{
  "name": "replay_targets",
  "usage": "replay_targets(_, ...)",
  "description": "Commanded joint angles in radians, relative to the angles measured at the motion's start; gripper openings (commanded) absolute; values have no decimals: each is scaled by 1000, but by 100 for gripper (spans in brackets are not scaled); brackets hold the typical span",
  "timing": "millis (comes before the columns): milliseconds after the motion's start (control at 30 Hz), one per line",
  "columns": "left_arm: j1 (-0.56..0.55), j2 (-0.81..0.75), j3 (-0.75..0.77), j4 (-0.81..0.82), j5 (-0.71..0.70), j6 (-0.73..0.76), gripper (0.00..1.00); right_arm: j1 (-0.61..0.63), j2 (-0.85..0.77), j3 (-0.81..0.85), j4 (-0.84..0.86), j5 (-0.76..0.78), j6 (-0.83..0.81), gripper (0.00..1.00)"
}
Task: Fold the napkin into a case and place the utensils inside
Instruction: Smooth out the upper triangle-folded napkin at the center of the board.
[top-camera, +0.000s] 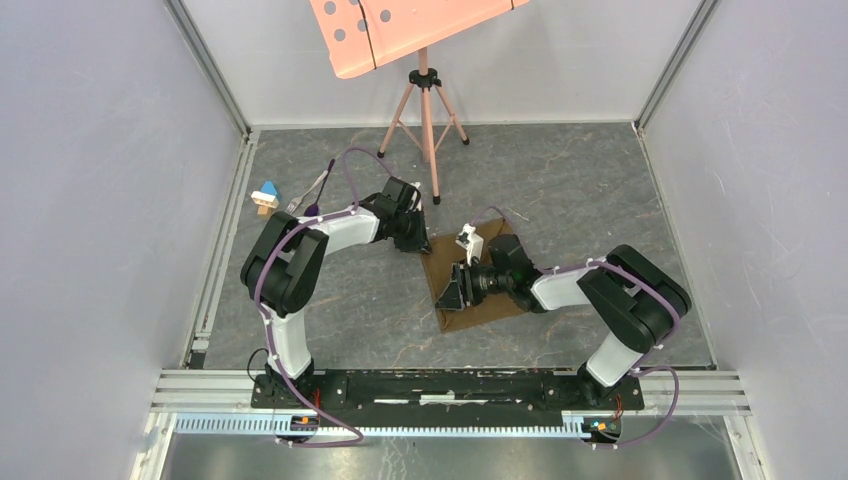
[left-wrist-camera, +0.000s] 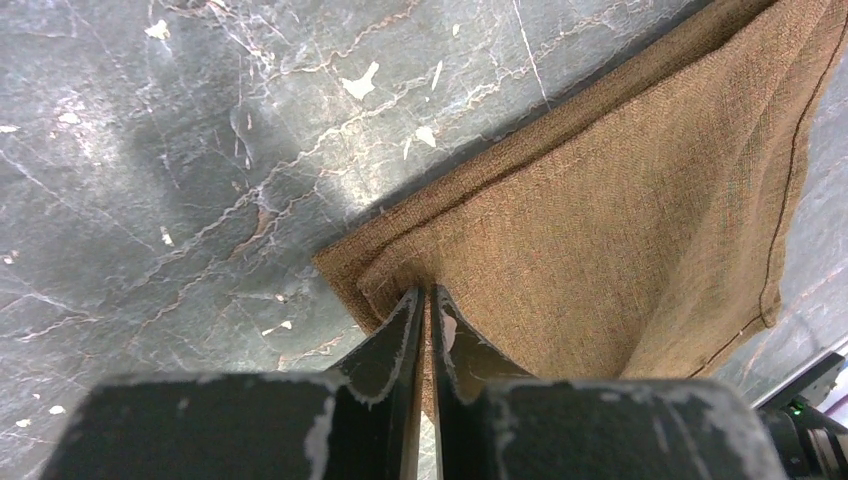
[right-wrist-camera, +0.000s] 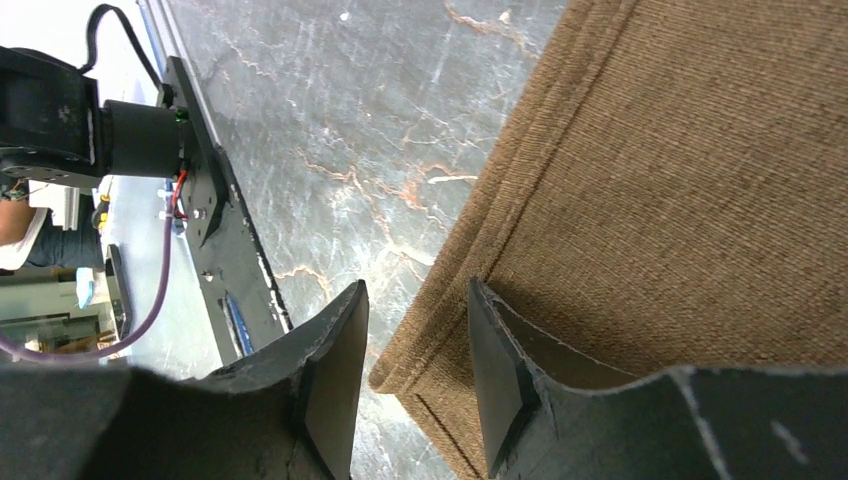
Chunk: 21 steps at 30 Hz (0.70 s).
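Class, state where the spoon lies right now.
Top view: the spoon lies far left on the table, beside the fork, between the toy block and the left arm.

The top view looks down from far behind the left gripper (top-camera: 413, 240) and right gripper (top-camera: 452, 290). Each wrist view peers closely past its own gripper. All three share the napkin (top-camera: 495, 305).

Olive-brown napkin (top-camera: 485, 310), folded double.

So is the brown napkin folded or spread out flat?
Folded, at least once: the napkin shows two stacked layers at the corner that the left gripper pinches.
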Motion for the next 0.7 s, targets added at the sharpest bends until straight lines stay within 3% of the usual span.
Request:
replay_targets(0, 14, 28, -17, -1, -69, 13, 12, 18, -59, -9, 48, -15, 27, 48)
replay_targets(400, 38, 33, -31, -9, -96, 2, 9, 109, -2, -125, 202, -12, 103, 46)
replay_targets(667, 40, 36, -24, -9, -84, -4, 8, 113, -158, -42, -101, 50, -68, 48)
